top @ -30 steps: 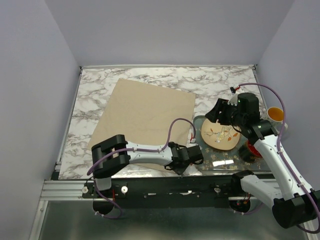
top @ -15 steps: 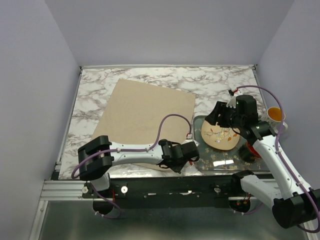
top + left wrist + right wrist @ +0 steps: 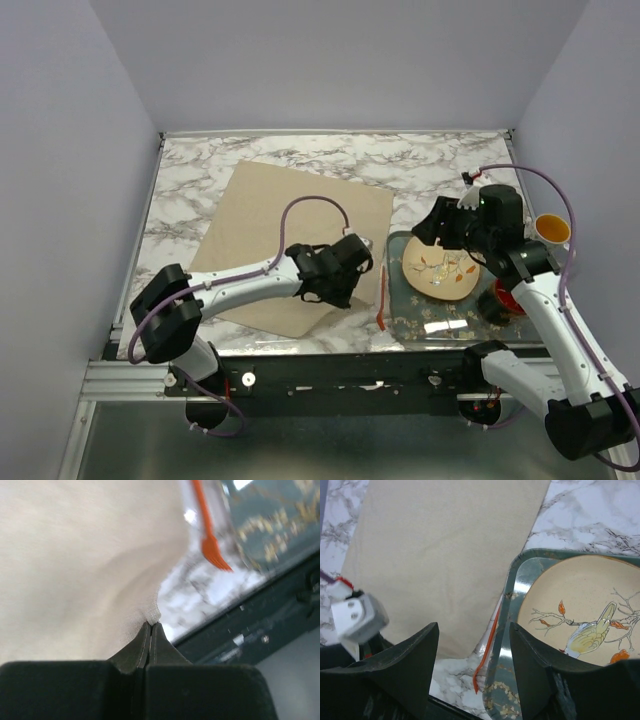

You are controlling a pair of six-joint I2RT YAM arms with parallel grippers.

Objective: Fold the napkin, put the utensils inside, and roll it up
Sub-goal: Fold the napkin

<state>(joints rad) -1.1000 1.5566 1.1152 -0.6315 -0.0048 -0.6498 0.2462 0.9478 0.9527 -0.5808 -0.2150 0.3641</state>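
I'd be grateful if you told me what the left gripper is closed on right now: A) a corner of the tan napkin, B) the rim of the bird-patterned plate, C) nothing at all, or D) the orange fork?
A: in the left wrist view the left gripper has its jaws shut on a puckered corner of the napkin, while the orange fork lies apart from it.

Marble-look tabletop (image 3: pixel 440 170), white w/ grey veins. On its near-right part: dark green glossy tray (image 3: pixel 440 322) w/ gold flecks, raised rim. Round tan plate (image 3: pixel 425 283) lies in the tray twd its far side; bird, branches & orange leaves painted on it. Small red item (image 3: pixel 505 298) also in tray, right of plate, mostly hidden. White cup (image 3: pixel 551 230), orange-yellow inside, stands by table's right edge, apart from the plate.
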